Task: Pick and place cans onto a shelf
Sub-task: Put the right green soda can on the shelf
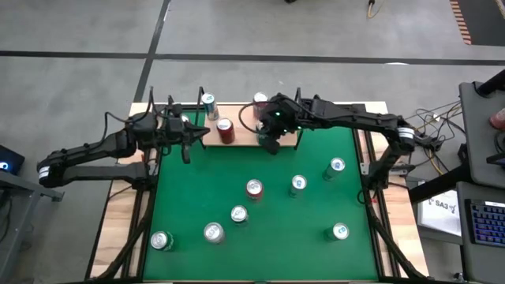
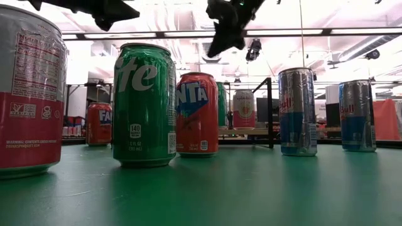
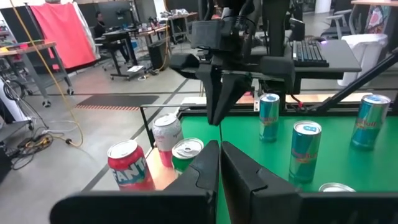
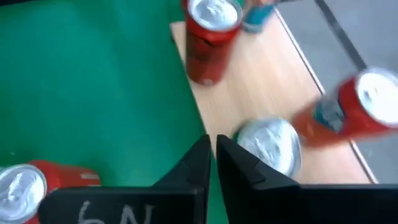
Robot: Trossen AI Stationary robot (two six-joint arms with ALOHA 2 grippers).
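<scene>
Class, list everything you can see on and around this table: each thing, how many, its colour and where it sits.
cans on the table: eight, red, green and blue-silver, scattered over the green top.
cans on the shelf: at least three, one red, one silver-white; others partly hidden.
shelf: one, light wood, at the table's far edge.
table: one, green top, wood edges.
left end effector: one, dark, shut, empty, by the shelf's left end.
right end effector: one, dark, shut, empty, over the shelf's front edge.
</scene>
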